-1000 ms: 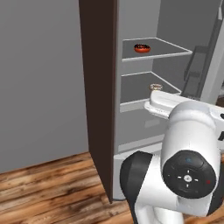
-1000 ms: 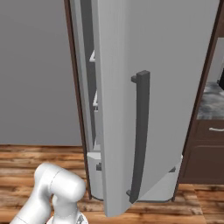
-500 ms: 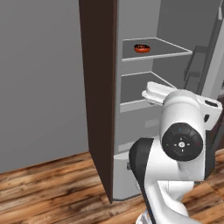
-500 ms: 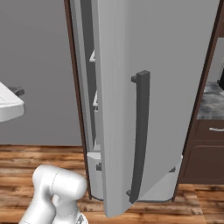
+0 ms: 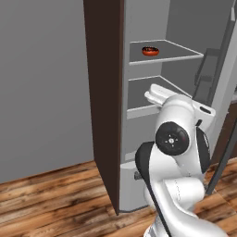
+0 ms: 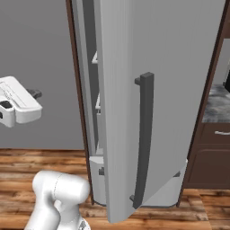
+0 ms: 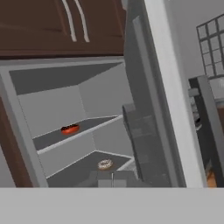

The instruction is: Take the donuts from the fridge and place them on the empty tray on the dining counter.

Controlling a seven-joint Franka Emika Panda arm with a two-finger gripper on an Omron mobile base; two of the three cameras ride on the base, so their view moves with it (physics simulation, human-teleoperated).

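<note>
In the left base view, the fridge [image 5: 148,115] stands open, its light-grey interior fitted with flat grey shelves. A small ring-shaped reddish-orange donut [image 5: 150,51] with dark icing lies on the upper shelf [image 5: 171,53], toward its left. The white arm [image 5: 178,152], smooth and rounded with dark joints, rises in front of the lower shelves.

In the right base view, the fridge door [image 6: 152,103] swings toward the camera, a plain grey slab with a long dark vertical handle [image 6: 143,139]. Wood-plank floor [image 6: 45,157] runs beneath.

In the hand view, the reddish-orange donut lies on the upper shelf, and a pale donut [image 7: 104,164] with white icing lies on the shelf below, nearer. The end effector's fingers are pressed together, pinching nothing.
</note>
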